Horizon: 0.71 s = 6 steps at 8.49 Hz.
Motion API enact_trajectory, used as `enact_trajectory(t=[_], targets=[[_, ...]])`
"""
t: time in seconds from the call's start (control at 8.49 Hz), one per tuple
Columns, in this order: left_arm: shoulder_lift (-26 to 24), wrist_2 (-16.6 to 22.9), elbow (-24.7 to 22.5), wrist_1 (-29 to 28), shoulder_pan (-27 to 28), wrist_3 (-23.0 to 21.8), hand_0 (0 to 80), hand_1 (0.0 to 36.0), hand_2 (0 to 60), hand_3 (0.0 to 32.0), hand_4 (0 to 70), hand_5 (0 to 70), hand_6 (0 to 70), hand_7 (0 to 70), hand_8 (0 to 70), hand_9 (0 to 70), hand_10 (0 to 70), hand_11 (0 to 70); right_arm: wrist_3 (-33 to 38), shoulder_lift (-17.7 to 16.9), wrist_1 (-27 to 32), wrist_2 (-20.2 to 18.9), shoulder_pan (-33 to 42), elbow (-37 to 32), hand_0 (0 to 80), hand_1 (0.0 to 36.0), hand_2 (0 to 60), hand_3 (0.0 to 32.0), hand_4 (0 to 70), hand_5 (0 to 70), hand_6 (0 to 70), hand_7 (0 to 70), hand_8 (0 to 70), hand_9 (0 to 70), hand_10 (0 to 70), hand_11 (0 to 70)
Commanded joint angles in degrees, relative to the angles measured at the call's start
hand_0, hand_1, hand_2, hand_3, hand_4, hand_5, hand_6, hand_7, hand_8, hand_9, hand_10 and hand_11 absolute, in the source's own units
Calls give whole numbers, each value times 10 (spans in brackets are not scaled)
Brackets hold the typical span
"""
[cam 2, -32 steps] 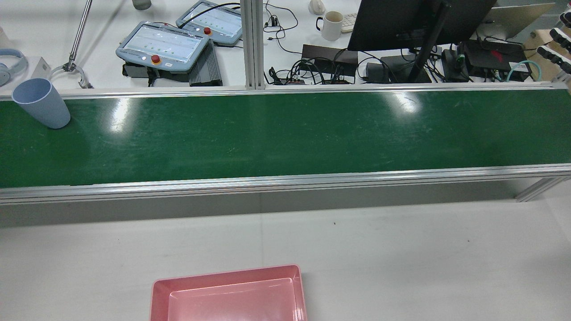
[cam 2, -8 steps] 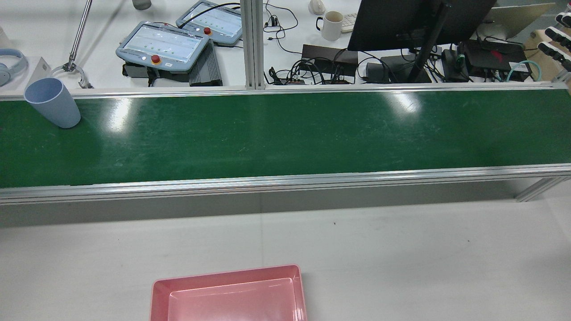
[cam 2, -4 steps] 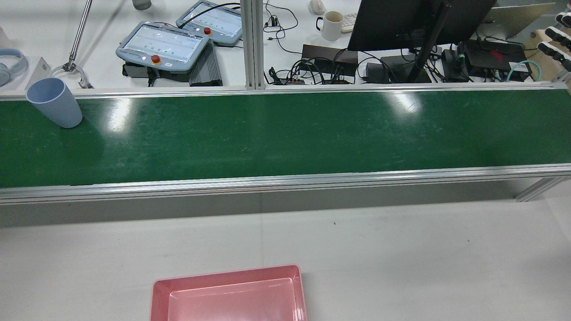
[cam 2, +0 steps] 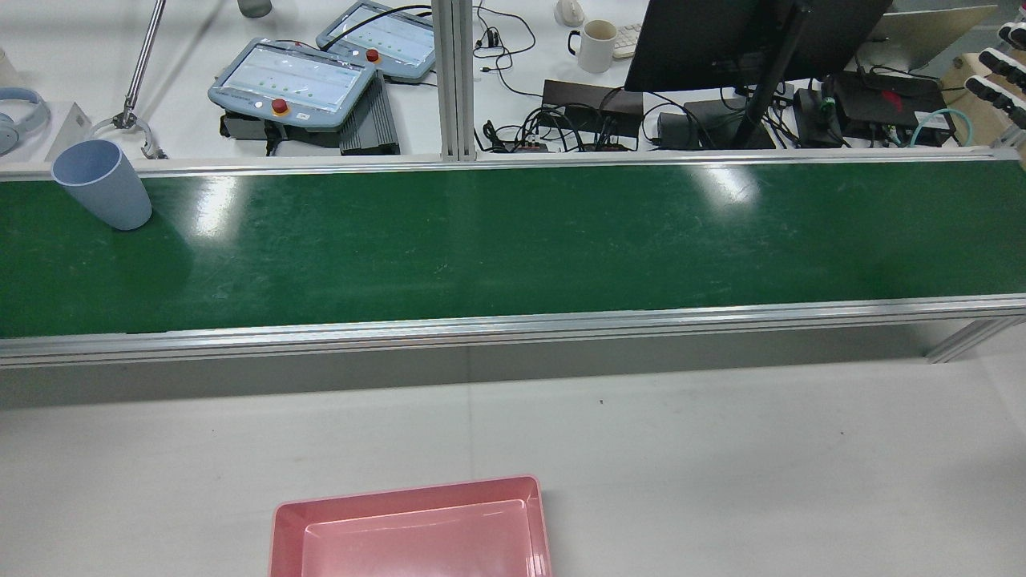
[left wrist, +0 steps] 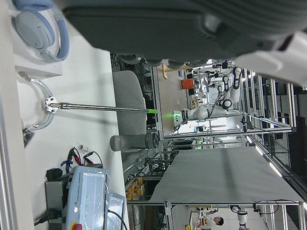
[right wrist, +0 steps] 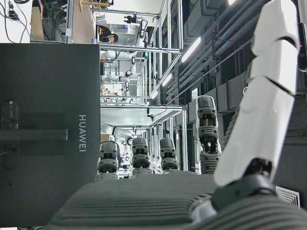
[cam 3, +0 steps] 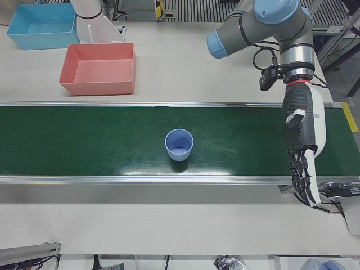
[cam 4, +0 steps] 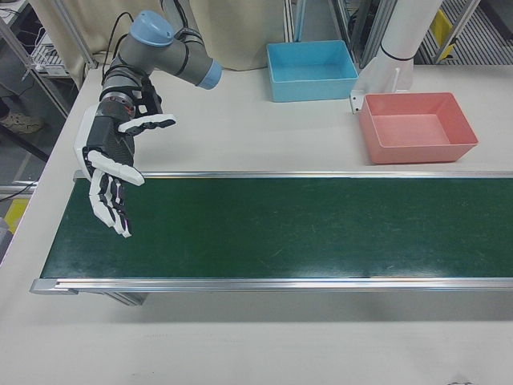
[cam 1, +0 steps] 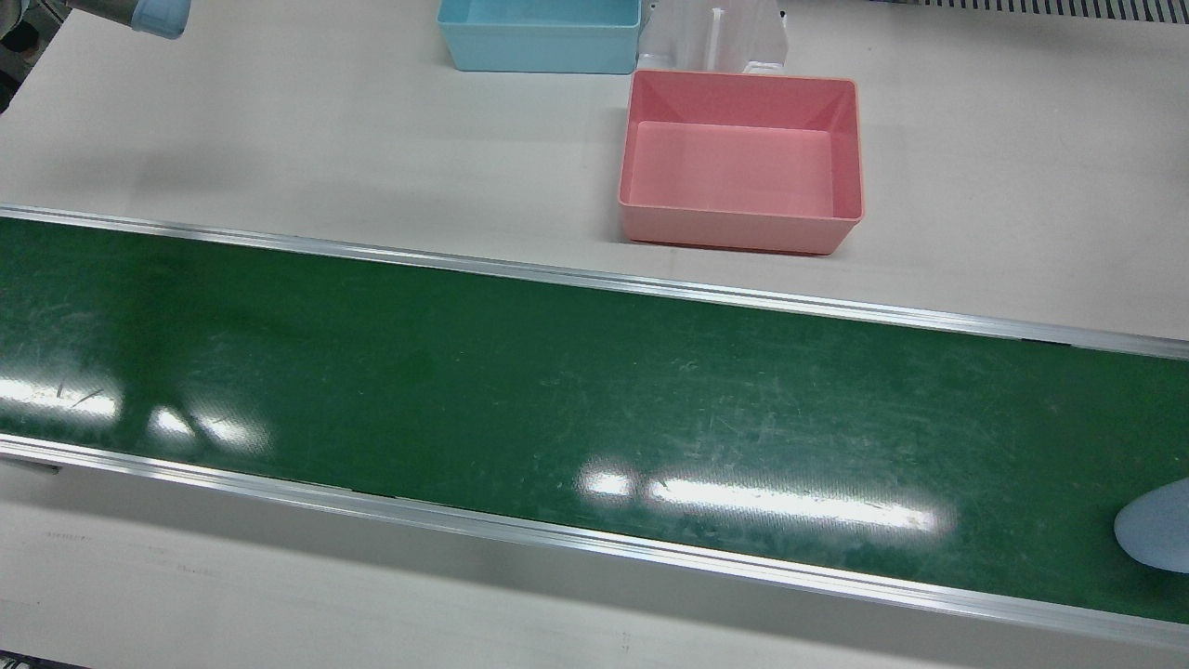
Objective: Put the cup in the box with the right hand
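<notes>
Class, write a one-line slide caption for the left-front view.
Light blue plastic cup upright on the green conveyor belt, left hand open, pink box empty.

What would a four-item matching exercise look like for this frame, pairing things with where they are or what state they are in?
Things:
1. blue cup
2. pink box
3. right hand
4. left hand

Place or state:
A. empty, on the white table beside the belt
B. open, fingers pointing nearly level over the belt end far from the cup
C. upright on the green belt, held by nothing
D. open, fingers pointing nearly level at the belt's outer edge, on the cup's half

Pairs: 1-C, 2-A, 3-B, 4-D
</notes>
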Motion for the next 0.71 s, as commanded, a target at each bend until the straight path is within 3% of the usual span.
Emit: enact_trajectory(t=[0.0, 0.59], targets=[[0, 0, 0, -1, 0, 0, 0, 0, 0, 0, 0, 0, 0, 0, 0, 0, 0, 0, 0, 0, 0, 0, 0, -1, 507, 169, 100, 106, 225, 59, 41, 209, 107, 134, 85, 134], [0, 0, 0, -1, 0, 0, 0, 0, 0, 0, 0, 0, 0, 0, 0, 0, 0, 0, 0, 0, 0, 0, 0, 0, 509, 173, 106, 110, 227, 61, 42, 215, 109, 138, 88, 138]])
